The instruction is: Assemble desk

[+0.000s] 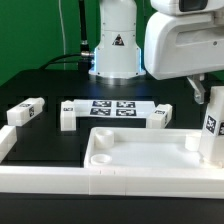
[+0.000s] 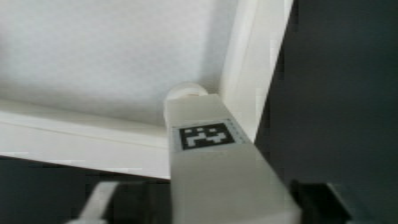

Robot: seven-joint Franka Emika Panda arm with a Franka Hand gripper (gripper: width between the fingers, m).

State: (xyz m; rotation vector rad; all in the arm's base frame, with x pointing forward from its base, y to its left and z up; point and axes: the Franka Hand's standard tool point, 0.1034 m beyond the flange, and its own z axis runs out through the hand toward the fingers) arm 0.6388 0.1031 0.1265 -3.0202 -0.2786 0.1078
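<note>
The leg (image 2: pixel 210 150) sits right under my wrist camera, a white block with a square black-white tag on the end facing away from me. My claw (image 1: pixel 205 97) is still closing on it. It stands almost upright.

In the wrist view the leg's far end is at an inside corner of the tabletop (image 2: pixel 107 50), where two raised rims meet. Whether it touches the tray floor or stops just above it, I cannot tell.

My arm (image 1: pixel 115 45) rises from its base at the back of the desk (image 1: pixel 50 140). It reaches forward and toward the exterior view's right, with the wrist pointing straight down over the tabletop's corner on that side.

Of my fingers I see little: one grey finger shows beside the leg in the exterior view, while in the wrist view they are only dark blurs at the frame's edge. The exterior view cuts off my hand and part of the leg at its right edge.

The tabletop lies flat on the desk, rim up, just behind the long white rail (image 1: pixel 40 178) (the nearest thing in the exterior view).

Beyond it lies the marker board (image 1: pixel 112 107), with a loose leg (image 1: pixel 68 116) at one end and another loose leg (image 1: pixel 160 117) at the other. A third loose leg (image 1: pixel 25 112) lies well apart on the exterior view's left.
</note>
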